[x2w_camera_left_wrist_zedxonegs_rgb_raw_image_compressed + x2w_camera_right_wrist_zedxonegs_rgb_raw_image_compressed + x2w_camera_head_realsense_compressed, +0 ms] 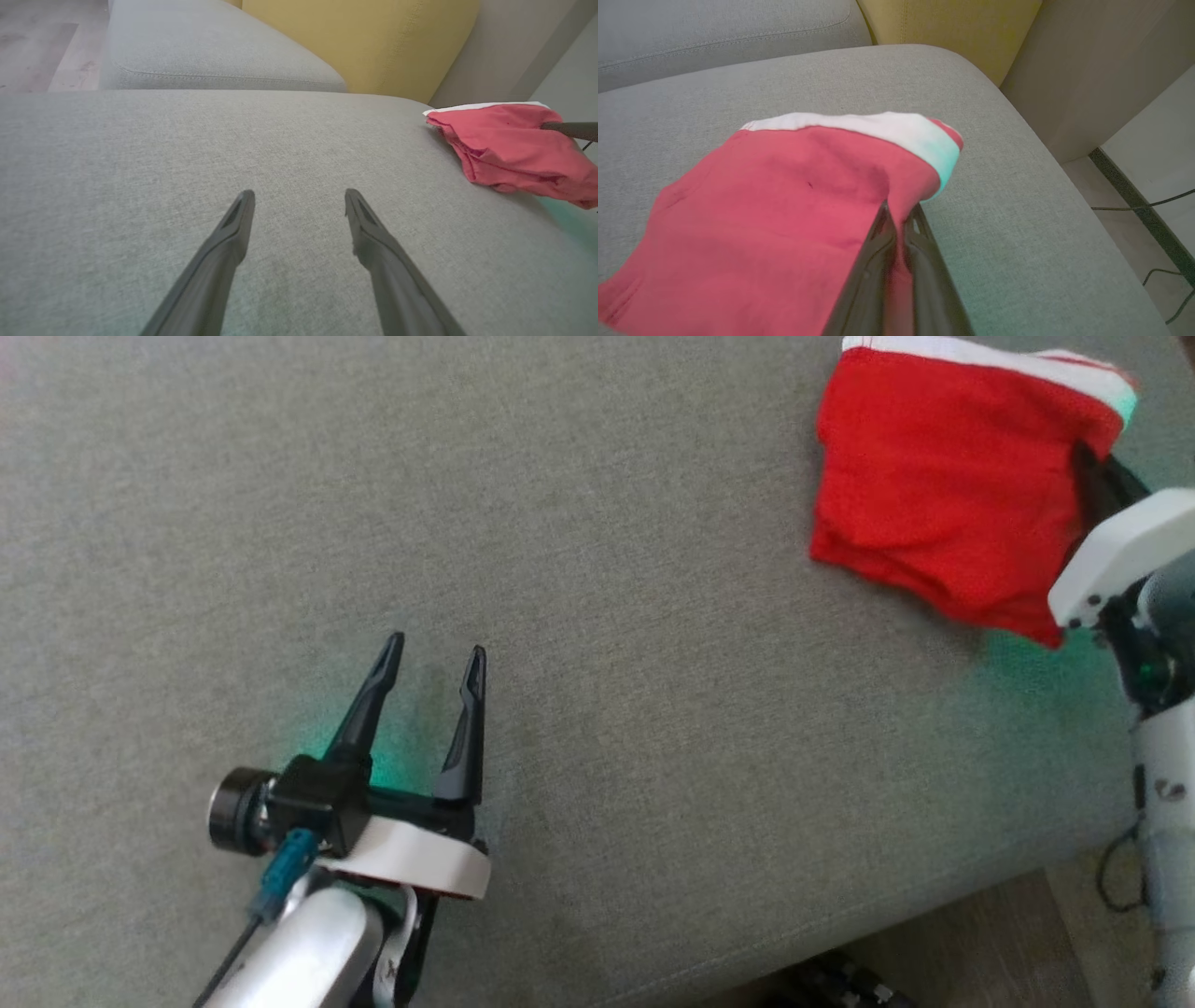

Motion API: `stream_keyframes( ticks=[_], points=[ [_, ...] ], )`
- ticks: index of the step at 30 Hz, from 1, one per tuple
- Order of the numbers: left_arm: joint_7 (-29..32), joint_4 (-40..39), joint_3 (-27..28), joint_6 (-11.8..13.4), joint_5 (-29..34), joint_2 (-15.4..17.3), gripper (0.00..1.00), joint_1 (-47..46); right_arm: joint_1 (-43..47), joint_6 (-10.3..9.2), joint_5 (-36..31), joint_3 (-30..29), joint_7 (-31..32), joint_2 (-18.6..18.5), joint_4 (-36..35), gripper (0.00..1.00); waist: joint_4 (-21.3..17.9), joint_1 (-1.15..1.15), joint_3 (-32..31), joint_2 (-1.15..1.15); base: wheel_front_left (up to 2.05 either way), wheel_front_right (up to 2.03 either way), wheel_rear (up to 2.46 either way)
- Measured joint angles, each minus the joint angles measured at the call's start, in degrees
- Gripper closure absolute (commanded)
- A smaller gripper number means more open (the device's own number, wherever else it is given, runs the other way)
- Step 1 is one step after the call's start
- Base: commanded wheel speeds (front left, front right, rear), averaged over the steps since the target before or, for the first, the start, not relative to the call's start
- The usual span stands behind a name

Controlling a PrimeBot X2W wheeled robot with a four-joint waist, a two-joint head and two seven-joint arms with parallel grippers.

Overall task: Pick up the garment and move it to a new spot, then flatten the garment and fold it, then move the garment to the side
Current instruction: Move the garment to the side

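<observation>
The garment [943, 485] is red with a white band, folded, at the far right of the grey sofa seat [597, 616]. My right gripper [1088, 476] is shut on the garment's right edge, its dark fingers pinching the red cloth [784, 219] in the right wrist view at the gripper [901, 212]. The garment [509, 144] also lies at the right in the left wrist view, with a dark finger of the right gripper [567, 128] reaching into it. My left gripper [437, 653] rests open over bare cushion at the lower left, nothing between its fingers [299, 196].
A yellow cushion [364, 42] and another grey seat cushion [210, 51] stand behind the seat. The seat's front edge runs along the lower right, with floor [1008, 943] below. A cable [1157, 205] lies on the floor to the right of the sofa.
</observation>
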Motion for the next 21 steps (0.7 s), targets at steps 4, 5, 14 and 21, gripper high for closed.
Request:
stream_keyframes(
  ticks=[4,5,14,21],
  points=[
    [0.9,-1.5,0.0,0.6,0.3,0.7,0.0,-0.8,-3.5,0.0,-1.4,-0.1,0.1,-2.0,2.2,1.0,0.9,0.0,1.7,0.0,0.0,0.0,0.0],
    [0.9,-1.8,0.0,0.9,0.3,0.8,0.0,-0.8,-4.8,0.0,-1.9,-0.3,0.1,-2.8,2.7,1.0,1.5,-0.01,2.0,0.0,0.0,0.0,0.0],
    [1.3,-3.2,0.0,1.4,0.7,1.1,0.0,-1.6,-15.9,0.0,-7.0,-3.9,-1.0,-9.7,9.8,0.47,6.7,-0.01,5.1,0.0,0.0,0.0,0.0],
    [0.8,-3.0,0.0,1.4,0.7,1.0,0.0,-2.2,-18.7,0.0,-12.6,-6.7,-10.3,-10.2,13.7,0.0,9.3,0.0,6.5,0.0,0.0,0.0,0.0]
  ],
)
